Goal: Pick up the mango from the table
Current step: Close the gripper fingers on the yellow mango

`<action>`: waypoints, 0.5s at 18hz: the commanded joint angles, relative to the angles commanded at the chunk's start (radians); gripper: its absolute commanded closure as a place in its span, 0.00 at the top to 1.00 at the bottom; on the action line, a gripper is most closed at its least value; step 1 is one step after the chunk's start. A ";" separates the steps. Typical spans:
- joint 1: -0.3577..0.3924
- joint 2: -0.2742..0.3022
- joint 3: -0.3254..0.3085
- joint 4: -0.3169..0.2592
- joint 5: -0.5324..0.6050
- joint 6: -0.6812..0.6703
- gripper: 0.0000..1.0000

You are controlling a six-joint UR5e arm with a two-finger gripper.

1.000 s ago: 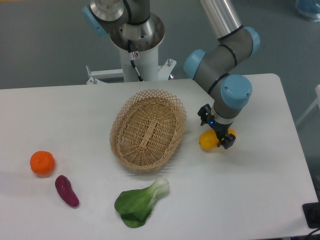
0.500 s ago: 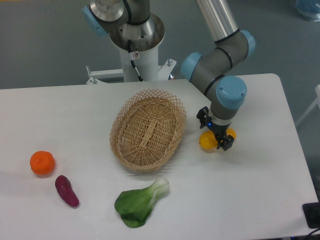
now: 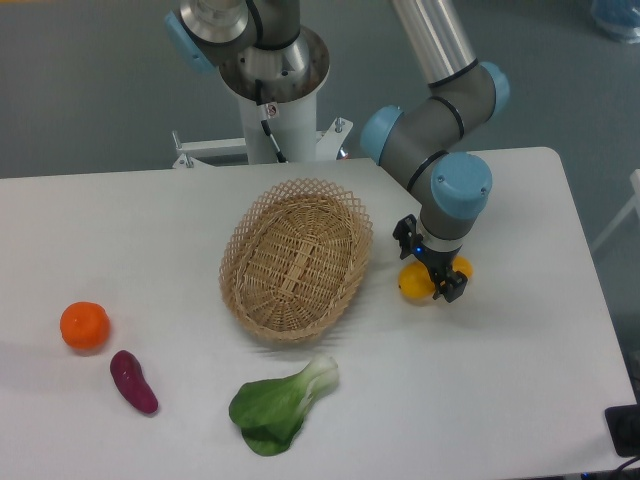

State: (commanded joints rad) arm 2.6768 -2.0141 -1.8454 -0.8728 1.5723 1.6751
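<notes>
The mango (image 3: 414, 282) is a small yellow fruit with an orange tinge, lying on the white table (image 3: 520, 380) just right of the wicker basket. My gripper (image 3: 432, 266) is down over it, its black fingers (image 3: 450, 286) straddling the fruit, one at the upper left and one at the lower right. The wrist hides much of the mango. The jaws are open around the fruit, which still rests at table level.
An oval wicker basket (image 3: 296, 258) stands in the middle. A round orange fruit (image 3: 84, 325) and a purple eggplant-like vegetable (image 3: 133, 381) lie at the left. A green bok choy (image 3: 280, 403) lies at the front. The robot base (image 3: 268, 70) stands behind the table.
The arm has come down slightly and settled over the mango; between half a second ago and now almost nothing moved.
</notes>
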 joint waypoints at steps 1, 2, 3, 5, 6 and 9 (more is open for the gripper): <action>0.000 0.000 0.000 0.000 -0.003 -0.005 0.74; 0.000 0.000 0.002 0.000 -0.003 -0.012 0.71; 0.000 0.000 0.002 0.000 -0.003 -0.021 0.68; 0.000 0.000 0.002 0.000 -0.003 -0.026 0.62; 0.000 0.002 0.005 0.000 -0.003 -0.032 0.58; 0.000 0.005 0.008 -0.002 -0.003 -0.064 0.47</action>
State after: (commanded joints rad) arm 2.6768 -2.0095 -1.8377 -0.8744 1.5693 1.6108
